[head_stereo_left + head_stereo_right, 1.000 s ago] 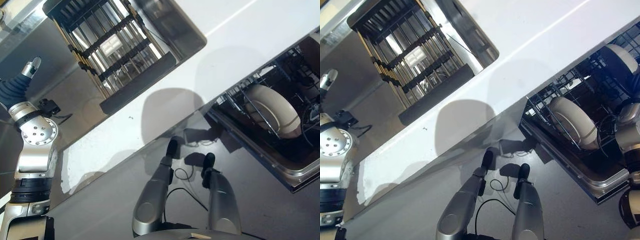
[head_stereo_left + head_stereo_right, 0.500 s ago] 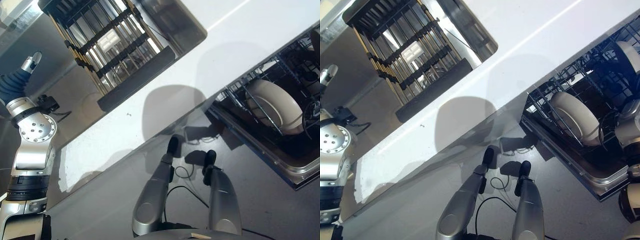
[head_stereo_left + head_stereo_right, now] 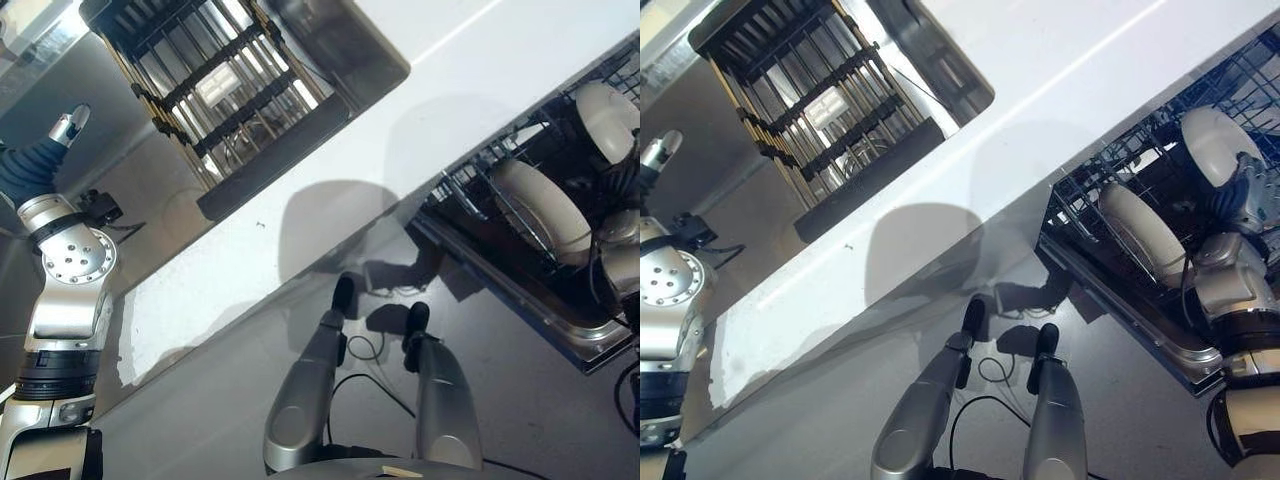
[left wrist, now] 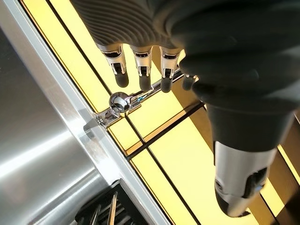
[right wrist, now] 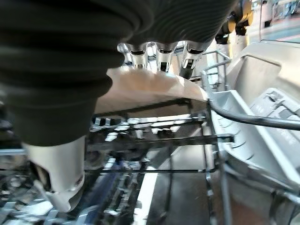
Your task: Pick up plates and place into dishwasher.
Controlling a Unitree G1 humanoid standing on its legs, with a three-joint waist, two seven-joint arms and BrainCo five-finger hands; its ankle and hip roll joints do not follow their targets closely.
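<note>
Item, my right robot hand (image 3: 1245, 195): reaching into the open dishwasher rack (image 3: 1160, 150), fingers (image 5: 159, 58) spread open beside a cream plate (image 5: 150, 86) — I read that as a release of the plate, no longer held. Item, that same plate (image 3: 1215, 140): standing on edge among the rack's wires at the far side. Item, second plate (image 3: 1143, 233): already slotted upright in the rack, nearer the dishwasher's front edge, apart from my hand. Item, my left robot hand (image 4: 140, 70): raised off to the left of the white surface (image 3: 1040, 110), fingers hanging relaxed and holding nothing, above a yellow-lit panel and a small metal fitting (image 4: 117, 101). Item, dish drainer (image 3: 215, 85): dark slatted rack set in the sink; whether any plates remain there I cannot tell. Step in hand, as I judge it — releasing the plate set in the rack. Next move calls for drawing the hand clear without snagging wires or knocking the neighbouring plate.
</note>
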